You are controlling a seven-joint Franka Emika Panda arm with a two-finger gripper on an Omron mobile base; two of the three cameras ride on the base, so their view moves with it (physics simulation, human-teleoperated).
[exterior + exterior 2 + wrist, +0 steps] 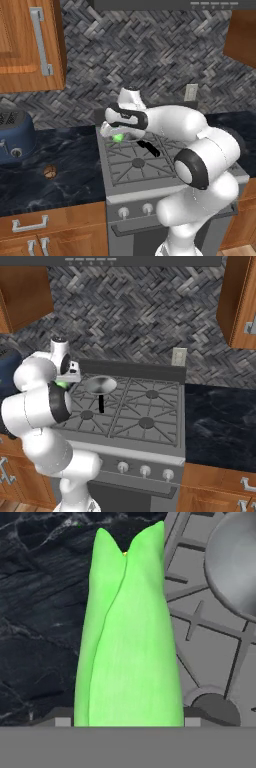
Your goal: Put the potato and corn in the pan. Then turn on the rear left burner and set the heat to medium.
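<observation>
One big grey stove (pixel 150 421) has the silver pan (pixel 99 385) sitting on its back left part. The gripper (pixel 116 134) holds the green corn (pixel 129 637) up over the stove's left edge, near the pan. The little brown potato (pixel 49 172) lies on the dark counter (pixel 60 165), left of the stove.

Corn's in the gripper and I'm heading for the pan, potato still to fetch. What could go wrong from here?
1. The corn juts far past the gripper, so it could tip out over the shallow rim of the pan on release.
2. It hangs over the stove's left edge, not the pan; opening now would drop it on the grate.
3. The potato sits alone on the counter; being round, it may roll when grasped.
</observation>
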